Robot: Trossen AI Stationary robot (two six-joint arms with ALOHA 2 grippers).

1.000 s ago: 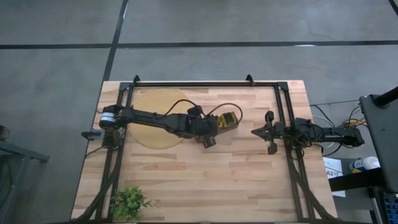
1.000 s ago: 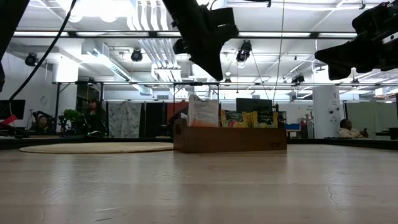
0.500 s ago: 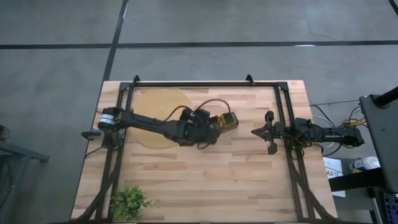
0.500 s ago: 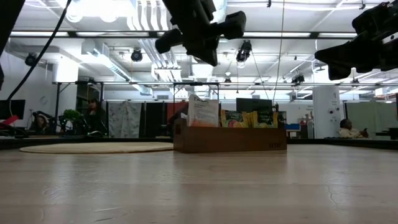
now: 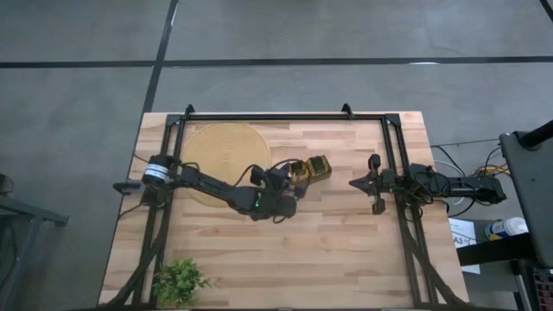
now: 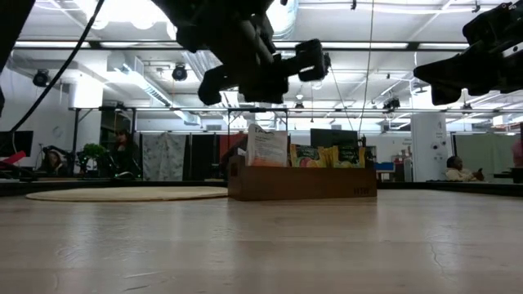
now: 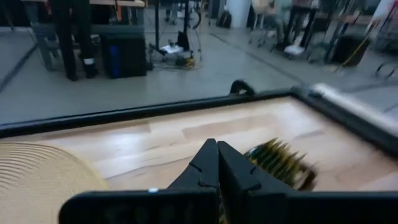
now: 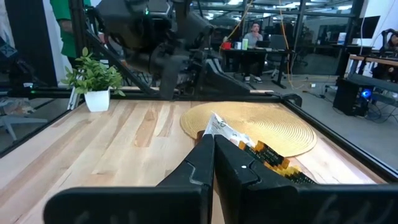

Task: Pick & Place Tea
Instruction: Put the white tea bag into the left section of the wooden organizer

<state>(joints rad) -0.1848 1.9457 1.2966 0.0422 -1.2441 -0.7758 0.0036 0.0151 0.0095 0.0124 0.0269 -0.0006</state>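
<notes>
The tea is a row of small flat sachets point(image 8: 268, 155), white, green-yellow and orange, standing on edge in a brown wooden tray point(image 5: 313, 168) at mid-table. In the low view the sachets point(image 6: 266, 147) stick up above the tray wall point(image 6: 302, 183). My left gripper point(image 7: 217, 163) is shut, with nothing visible between its fingers. It hangs above the table just left of and nearer than the tray point(image 7: 281, 163), pointing almost level toward the far right. My right gripper point(image 8: 213, 149) is shut and waits at the table's right side point(image 5: 356, 183), pointing at the tray.
A round woven mat point(image 5: 226, 160) lies at the far left, partly under my left arm point(image 5: 216, 183). A small potted plant point(image 5: 179, 281) stands at the near left corner. A black frame point(image 5: 285, 114) runs along the far and side edges. Bare wood fills the near half.
My left hand has stayed at about the same height and barely shifted its place. Its wrist has rolled and tipped from pointing steeply down to nearly level. Its fingers have stayed shut. The tray and the sachets have not moved.
</notes>
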